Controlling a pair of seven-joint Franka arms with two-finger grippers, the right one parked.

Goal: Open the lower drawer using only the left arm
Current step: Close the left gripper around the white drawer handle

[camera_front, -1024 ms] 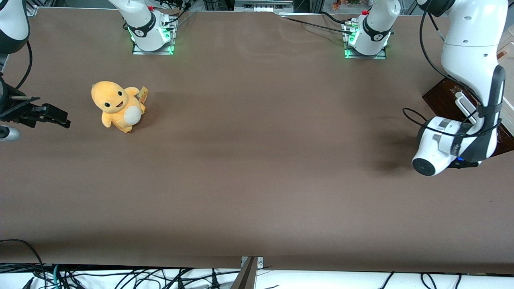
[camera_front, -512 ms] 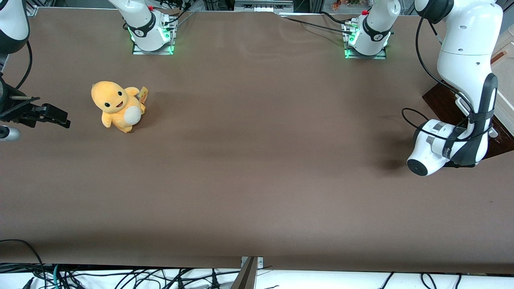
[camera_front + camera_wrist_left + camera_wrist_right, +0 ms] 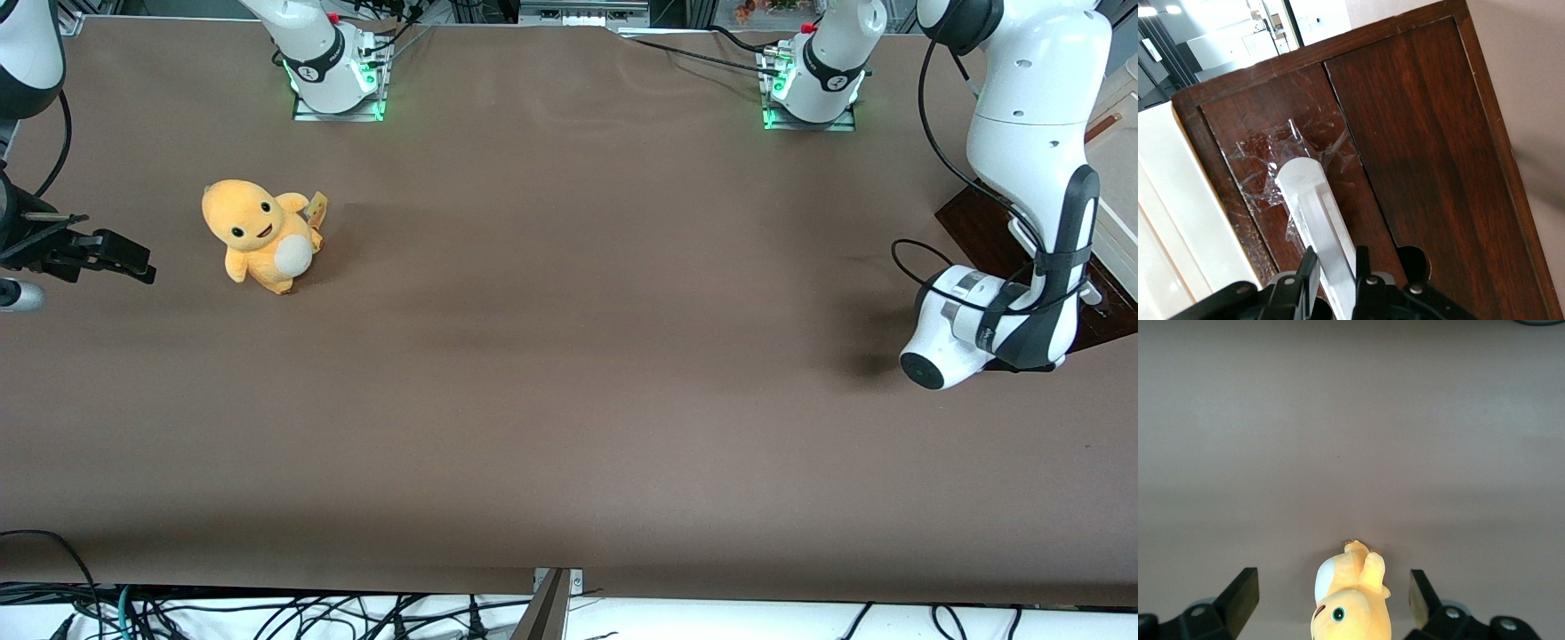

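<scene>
The lower drawer (image 3: 1251, 137) shows its dark brown wooden front, with clear tape round the foot of its long white bar handle (image 3: 1308, 193). My left gripper (image 3: 1335, 259) is at that handle, one black finger pressed against each side of the bar, so it is shut on it. In the front view the drawer front (image 3: 973, 222) lies at the working arm's end of the table. The left arm (image 3: 1031, 169) bends down over it, and its wrist (image 3: 965, 324) hides the gripper and most of the handle.
A cream-white panel (image 3: 1178, 220) runs beside the drawer front. An orange plush toy (image 3: 260, 236) sits on the brown table (image 3: 569, 356) toward the parked arm's end. Two arm bases (image 3: 813, 80) with green lights stand along the table edge farthest from the front camera.
The left arm's forearm and wrist have shifted over the handle, which showed more a second ago. In the last half second they barely moved. The drawer front has not visibly moved.
</scene>
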